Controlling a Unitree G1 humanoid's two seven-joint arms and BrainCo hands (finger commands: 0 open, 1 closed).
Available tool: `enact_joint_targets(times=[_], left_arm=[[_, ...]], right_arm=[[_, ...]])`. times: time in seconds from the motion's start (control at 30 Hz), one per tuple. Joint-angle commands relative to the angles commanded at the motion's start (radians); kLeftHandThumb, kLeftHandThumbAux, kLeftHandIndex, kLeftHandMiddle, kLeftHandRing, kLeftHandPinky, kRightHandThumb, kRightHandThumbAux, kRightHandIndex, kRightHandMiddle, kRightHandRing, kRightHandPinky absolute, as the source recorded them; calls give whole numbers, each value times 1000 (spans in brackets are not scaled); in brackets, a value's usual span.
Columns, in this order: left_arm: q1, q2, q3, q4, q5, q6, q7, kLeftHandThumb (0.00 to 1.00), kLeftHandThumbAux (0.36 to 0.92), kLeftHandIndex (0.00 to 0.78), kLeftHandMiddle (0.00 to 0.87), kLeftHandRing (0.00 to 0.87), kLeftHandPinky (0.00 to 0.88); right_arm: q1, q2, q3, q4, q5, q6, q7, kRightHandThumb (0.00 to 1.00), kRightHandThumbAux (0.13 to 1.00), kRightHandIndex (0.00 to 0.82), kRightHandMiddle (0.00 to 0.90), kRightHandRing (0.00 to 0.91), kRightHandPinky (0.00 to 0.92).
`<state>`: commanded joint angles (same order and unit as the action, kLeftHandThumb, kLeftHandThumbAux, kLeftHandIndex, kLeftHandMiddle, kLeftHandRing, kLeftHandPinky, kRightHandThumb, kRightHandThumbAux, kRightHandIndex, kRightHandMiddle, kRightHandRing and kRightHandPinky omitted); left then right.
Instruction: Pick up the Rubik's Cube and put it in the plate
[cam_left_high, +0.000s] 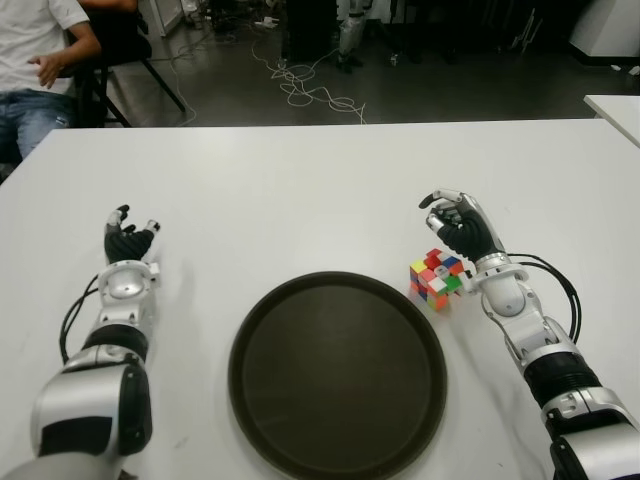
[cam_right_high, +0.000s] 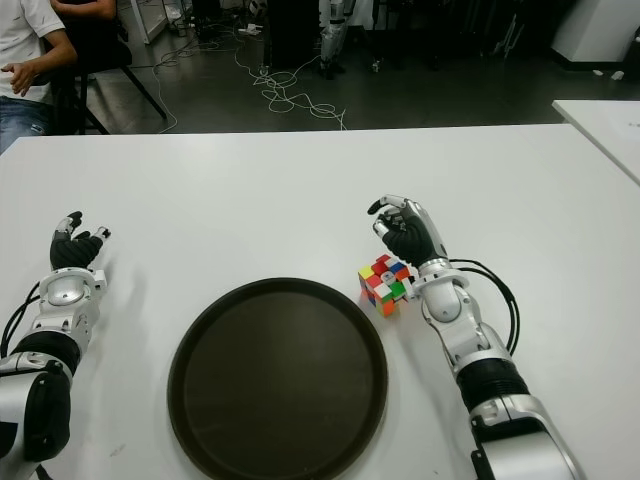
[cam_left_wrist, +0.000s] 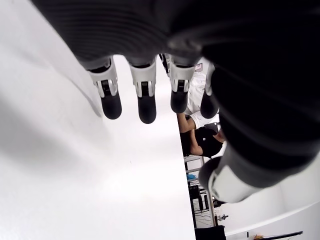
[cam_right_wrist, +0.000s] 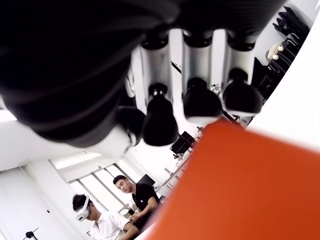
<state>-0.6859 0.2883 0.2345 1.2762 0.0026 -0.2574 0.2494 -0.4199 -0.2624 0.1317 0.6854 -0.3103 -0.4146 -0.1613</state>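
Right hand beside the cube, holding nothing

The multicoloured Rubik's Cube (cam_left_high: 436, 279) sits just right of the round dark plate (cam_left_high: 337, 377); the right hand (cam_left_high: 460, 225), fingers loosely curled, hovers just beyond it, and the left hand (cam_left_high: 128, 243) lies open and empty, well left of the plate.

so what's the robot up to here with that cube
The robot's right hand is beside a multicoloured Rubik's Cube, its fingers curled but not yet closed on it. The cube sits on the white table, just off the right edge of the round dark brown plate, which holds nothing. The left hand shows idle, left of the plate, fingers relaxed.
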Motion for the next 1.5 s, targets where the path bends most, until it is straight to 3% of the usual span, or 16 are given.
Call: enact_joint_targets(times=[0.5, 1.1, 1.4, 1.47, 1.5], left_arm=[[1, 1, -7, 0, 7, 0, 6, 71, 731, 37, 59, 73, 94], [-2, 0, -1, 1, 2, 5, 4, 79, 737, 42, 68, 83, 97], [-2, 3, -6, 1, 7, 11, 6, 74, 741, 43, 62, 82, 99], [-2, 3, -7, 1, 7, 11, 6, 74, 744, 47, 60, 82, 99], [-2, 3, -7, 1, 7, 11, 6, 74, 745, 49, 60, 81, 99]], right_arm=[[-10, -13, -6, 10, -12, -16, -19, 721, 710, 442, 827, 832, 835], [-57, -28, -44, 83, -20, -157, -108, 709, 714, 439, 805, 819, 810], [-49, -46, -42, 65, -47, -182, -140, 685, 723, 425, 647, 694, 717], [-21, -50, -38, 23, -61, -193, -149, 675, 727, 413, 503, 554, 572], [-5, -55, -32, 0, -75, -201, -155, 673, 728, 411, 474, 525, 542]])
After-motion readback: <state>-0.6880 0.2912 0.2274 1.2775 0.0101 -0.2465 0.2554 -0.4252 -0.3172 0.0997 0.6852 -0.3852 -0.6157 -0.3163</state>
